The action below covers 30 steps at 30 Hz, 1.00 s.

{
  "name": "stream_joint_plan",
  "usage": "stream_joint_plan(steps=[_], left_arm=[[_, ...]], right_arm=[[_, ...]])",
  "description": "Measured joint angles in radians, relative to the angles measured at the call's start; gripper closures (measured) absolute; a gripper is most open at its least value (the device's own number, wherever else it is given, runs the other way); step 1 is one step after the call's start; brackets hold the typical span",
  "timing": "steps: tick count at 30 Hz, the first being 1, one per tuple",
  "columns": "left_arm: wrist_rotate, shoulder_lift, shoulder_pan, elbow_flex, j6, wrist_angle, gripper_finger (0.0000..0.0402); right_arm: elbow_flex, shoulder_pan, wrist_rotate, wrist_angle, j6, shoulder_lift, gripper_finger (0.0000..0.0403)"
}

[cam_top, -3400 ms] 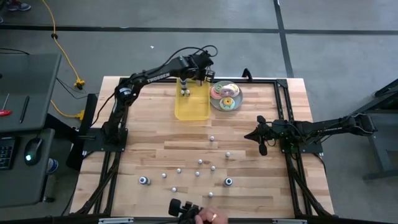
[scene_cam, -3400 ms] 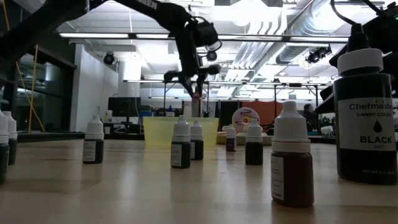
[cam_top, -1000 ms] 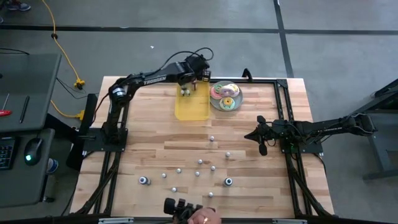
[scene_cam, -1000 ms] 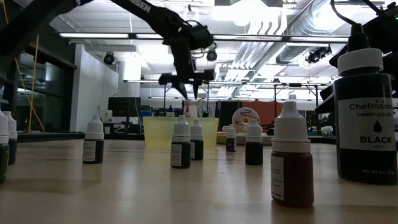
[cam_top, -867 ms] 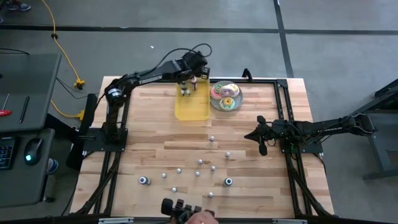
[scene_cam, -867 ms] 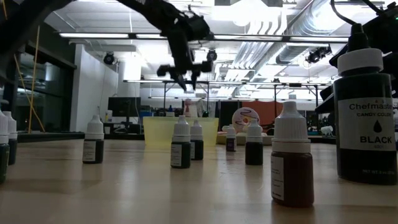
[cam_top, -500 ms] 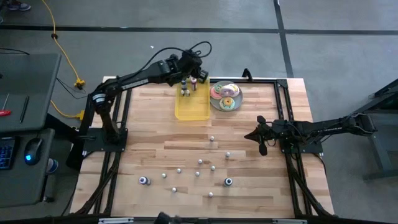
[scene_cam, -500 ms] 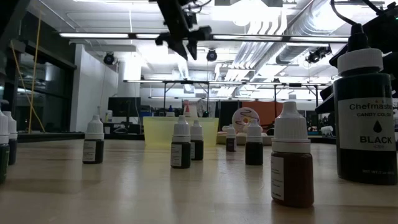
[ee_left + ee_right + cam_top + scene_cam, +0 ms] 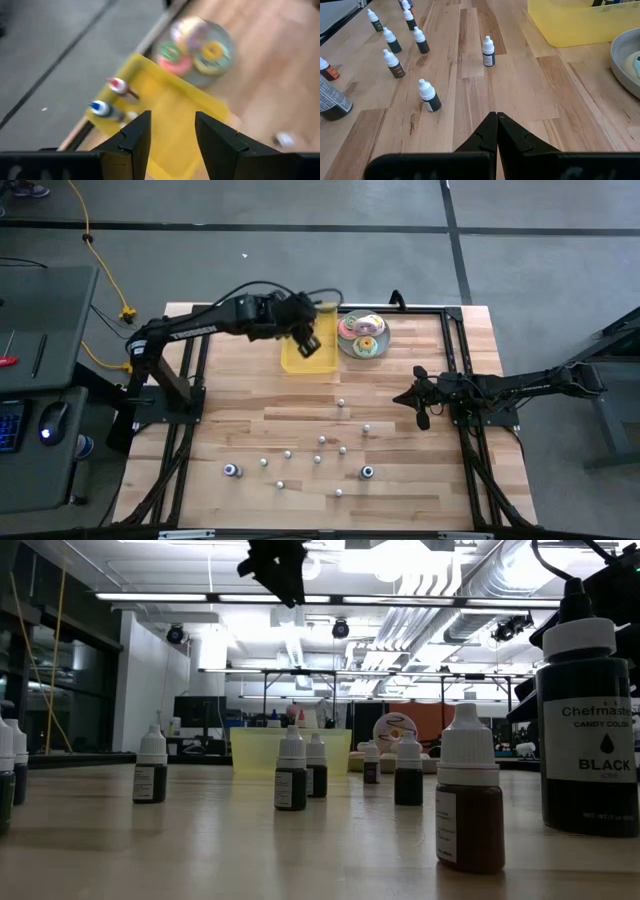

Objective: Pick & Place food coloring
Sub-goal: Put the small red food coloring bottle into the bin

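Note:
Several small food coloring bottles (image 9: 321,440) stand upright and scattered on the near half of the table; they also show in the right wrist view (image 9: 488,51). Two bottles, one red-capped (image 9: 119,86) and one blue-capped (image 9: 102,108), stand upright in the far end of the yellow tray (image 9: 312,360). My left gripper (image 9: 305,338) hangs high above the tray, open and empty, as the left wrist view (image 9: 171,120) shows. My right gripper (image 9: 420,408) waits shut and empty at the table's right side, low over the wood (image 9: 496,131).
A round plate of pastel doughnuts (image 9: 362,335) sits right of the tray at the far edge. A larger black-labelled bottle (image 9: 586,730) and a brown one (image 9: 470,802) stand close to the low camera. Bare wood lies between the tray and the scattered bottles.
My left gripper has risen well above the tray and drawn back from the tray's far end toward the table's near edge, its arm swinging left. The bottles in the tray have stayed where they were. A person's hand at the near edge has gone out of view.

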Motion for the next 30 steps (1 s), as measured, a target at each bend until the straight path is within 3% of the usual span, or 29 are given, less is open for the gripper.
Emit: stream_joint_plan(steps=[3, 7, 11, 20, 30], left_arm=[[0.101, -0.023, -0.036, -0.075, 0.039, 0.04, 0.0254], [0.313, -0.127, -0.081, -0.327, 0.078, 0.27, 0.0254], [0.431, -0.234, -0.112, -0.572, 0.056, 0.44, 0.0254], [0.476, -0.385, -0.112, -0.811, 0.032, 0.439, 0.0254], [0.607, -0.504, -0.188, -0.975, 0.202, 0.429, 0.0254]], right_arm=[[0.0, 0.0, 0.0, 0.0, 0.0, 0.0, 0.0402], [0.0, 0.0, 0.0, 0.0, 0.0, 0.0, 0.0402], [0.0, 0.0, 0.0, -0.001, 0.0, 0.0, 0.0402], [0.0, 0.0, 0.0, -0.001, 0.0, 0.0, 0.0402], [0.0, 0.0, 0.0, 0.0, 0.0, 0.0, 0.0402]])
